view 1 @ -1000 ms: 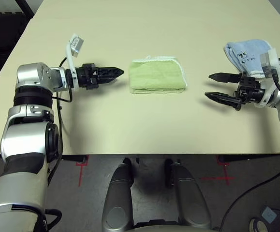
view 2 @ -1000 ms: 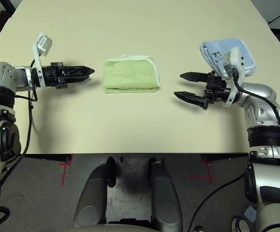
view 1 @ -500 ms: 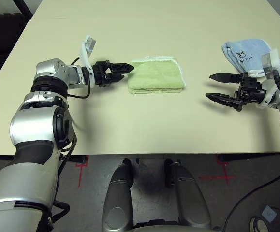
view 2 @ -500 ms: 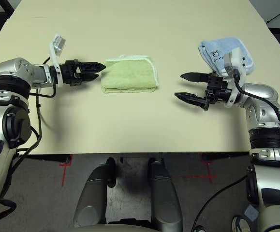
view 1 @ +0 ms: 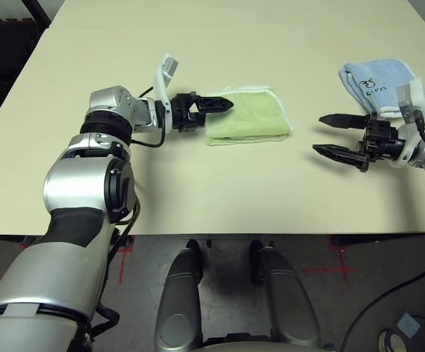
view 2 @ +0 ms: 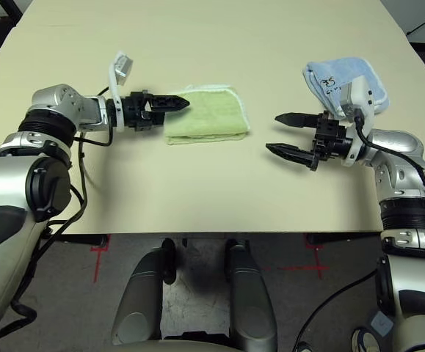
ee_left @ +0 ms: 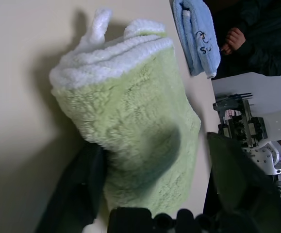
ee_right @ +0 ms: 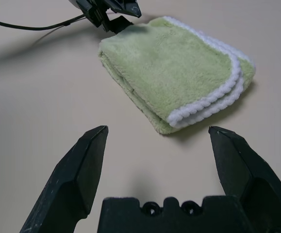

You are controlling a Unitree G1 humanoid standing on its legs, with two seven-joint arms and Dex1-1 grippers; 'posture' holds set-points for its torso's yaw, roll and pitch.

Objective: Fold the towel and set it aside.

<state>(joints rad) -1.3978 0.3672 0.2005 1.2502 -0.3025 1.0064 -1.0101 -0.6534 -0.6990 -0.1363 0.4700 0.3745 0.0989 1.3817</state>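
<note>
Head view: my left gripper point(view 1: 211, 107) straddles the left end of the folded green towel point(view 1: 252, 117), jaws partly open, ready to pinch it for moving aside.

Left wrist view: the towel lies between my fingers point(ee_left: 79, 189), not visibly clamped.

Right wrist view: my right gripper point(ee_right: 155, 160) stands wide open and empty, towel ahead.

The pale blue cloth point(view 1: 377, 82) bears dark embroidery, unreadable.

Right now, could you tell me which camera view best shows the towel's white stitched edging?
The right wrist view: the towel lies unobstructed there, its white edging curving along the stacked layers. The left wrist view shows the edging close but only at one end. Both eye views show it as a thin white line along the far and right sides.
</note>
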